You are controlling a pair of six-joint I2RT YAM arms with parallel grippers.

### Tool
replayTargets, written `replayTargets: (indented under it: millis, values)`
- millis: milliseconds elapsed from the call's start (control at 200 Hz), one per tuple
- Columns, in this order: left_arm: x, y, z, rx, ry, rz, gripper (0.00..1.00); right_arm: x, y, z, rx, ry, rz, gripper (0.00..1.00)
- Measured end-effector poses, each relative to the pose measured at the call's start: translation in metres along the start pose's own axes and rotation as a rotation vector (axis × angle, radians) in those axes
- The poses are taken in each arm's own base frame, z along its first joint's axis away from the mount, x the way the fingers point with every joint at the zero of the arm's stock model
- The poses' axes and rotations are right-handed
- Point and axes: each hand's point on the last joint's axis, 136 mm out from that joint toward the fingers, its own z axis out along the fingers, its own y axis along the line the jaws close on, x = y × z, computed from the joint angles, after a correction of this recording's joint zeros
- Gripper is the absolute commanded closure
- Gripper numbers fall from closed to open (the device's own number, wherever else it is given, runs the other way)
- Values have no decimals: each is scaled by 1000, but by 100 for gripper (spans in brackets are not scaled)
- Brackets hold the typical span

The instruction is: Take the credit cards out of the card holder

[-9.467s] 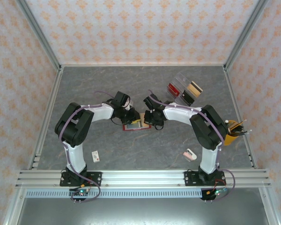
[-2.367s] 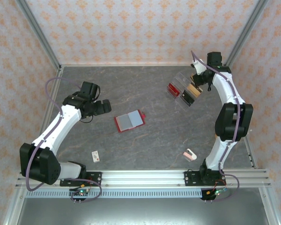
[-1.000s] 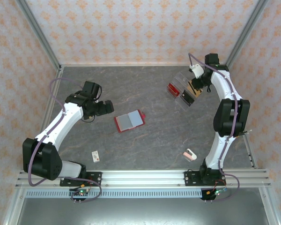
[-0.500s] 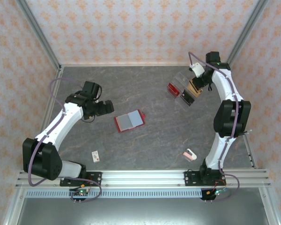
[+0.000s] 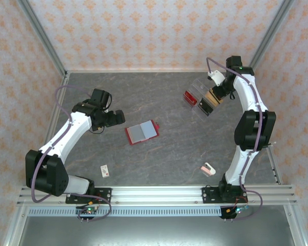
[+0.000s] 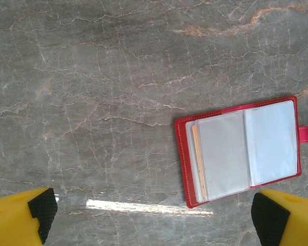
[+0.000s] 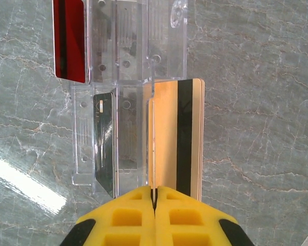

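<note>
The card holder [image 5: 142,132] lies open and flat mid-table, a red wallet with pale inner pockets [image 6: 241,151]. A thin orange edge of one of the credit cards [image 6: 195,154] shows in its left pocket. My left gripper [image 5: 117,117] hovers to the wallet's left, open and holding nothing [image 6: 154,220]. My right gripper [image 5: 219,92] is over the clear tray [image 5: 197,86], shut on a thin yellowish card seen edge-on [image 7: 152,143] that rises from between its fingertips [image 7: 154,190]. A tan card with a black stripe [image 7: 187,138] lies in the tray right beside it.
The tray [image 7: 128,61] also holds a red card [image 7: 69,41] and a dark card [image 7: 105,143]. A tiny white card with a red mark [image 5: 105,170] lies front left. A small pink-white object [image 5: 208,168] lies front right. Walls close in on three sides.
Both grippers have left the wallet: the right one went to the tray at the back right, the left one drew back to the left. Over the last second the right gripper barely shifted.
</note>
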Motion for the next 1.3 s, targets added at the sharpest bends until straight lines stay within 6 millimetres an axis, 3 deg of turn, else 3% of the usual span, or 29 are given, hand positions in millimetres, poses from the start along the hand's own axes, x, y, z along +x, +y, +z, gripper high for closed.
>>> replayTargets:
  millis: [370, 711, 1031, 1171, 1296]
  values:
    - [0, -1, 0, 4, 2, 0, 0, 4, -4, 12, -11, 44, 1, 98]
    - [3, -2, 3, 11, 20, -1, 0, 4, -9, 19, -5, 59, 26, 81]
    - [3, -2, 6, 10, 28, -4, 0, -3, -10, 19, -5, 24, 82, 73]
    - [3, -2, 6, 11, 25, -11, 0, -12, -12, 11, 5, -18, 143, 63]
    - [7, 0, 8, 11, 28, -28, 0, -26, -12, -12, 23, -109, 252, 59]
